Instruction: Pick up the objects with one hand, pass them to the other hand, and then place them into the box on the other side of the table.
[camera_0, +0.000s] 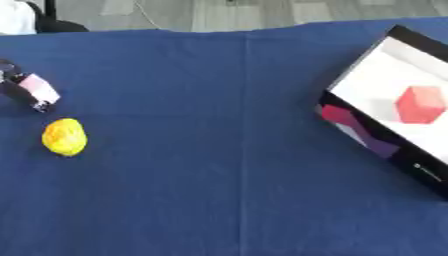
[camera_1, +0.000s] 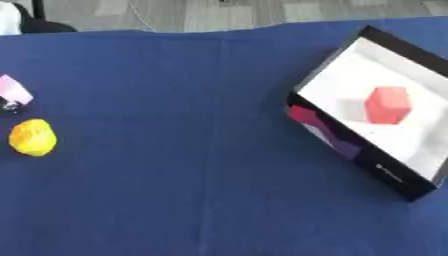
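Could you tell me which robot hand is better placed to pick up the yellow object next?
Probably the left: the yellow object lies at the table's left edge, far from the box on the right. Only the left robot hand is in view, just beyond the yellow object.

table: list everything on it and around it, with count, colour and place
cloth: one, dark blue, covers the whole table
box: one, black outside with a white inside, right side of the table, set askew
cube: one, red, inside the box
yellow object: one, rounded, on the cloth at the left
robot's left hand: one, pink and black, at the left edge, just beyond the yellow object
floor: grey, past the far edge of the table
robot's right hand: doesn't show in either view
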